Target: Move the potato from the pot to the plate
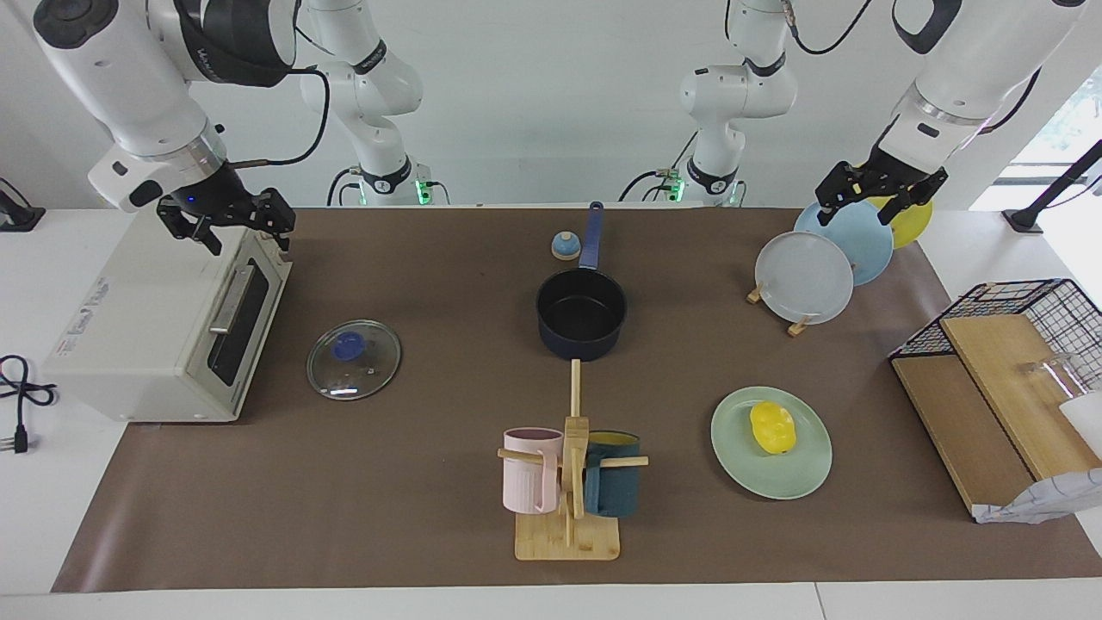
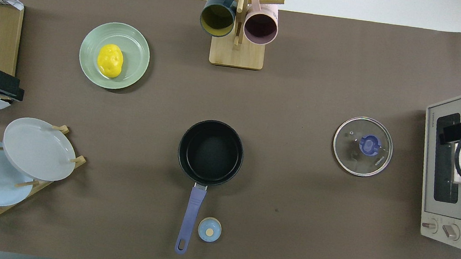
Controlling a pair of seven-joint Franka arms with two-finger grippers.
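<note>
Yellow potato (image 1: pixel 771 427) sits on the mint plate (image 1: pixel 805 478), pot (image 1: pixel 581 314) empty. Left gripper (image 1: pixel 880 195) and right gripper (image 1: pixel 225 226), jaws wide, hang well clear; only risk I'd guess: nudging the plate.

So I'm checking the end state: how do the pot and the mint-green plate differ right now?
The pot is dark navy, deep and empty; the plate is pale mint-green, shallow and holds the potato. The pot has a long blue handle and sits nearer to the robots; the plate has none. Both are round and rest on the brown mat.
</note>
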